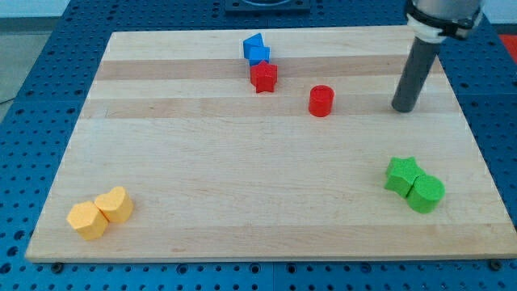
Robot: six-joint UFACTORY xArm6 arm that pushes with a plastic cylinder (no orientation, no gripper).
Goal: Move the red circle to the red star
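The red circle (321, 101) stands on the wooden board (242, 194) right of centre, near the view's top. The red star (263, 77) lies up and to the left of it, a short gap apart, touching the blue blocks above it. My tip (401, 108) rests on the board to the right of the red circle, about a hundred pixels away at nearly the same height in the view. It touches no block.
Two blue blocks (256, 50) sit just above the red star. A green star (401, 175) and a green circle (426, 194) sit together at the lower right. Two yellow blocks (87, 220) (115, 205) sit at the lower left corner.
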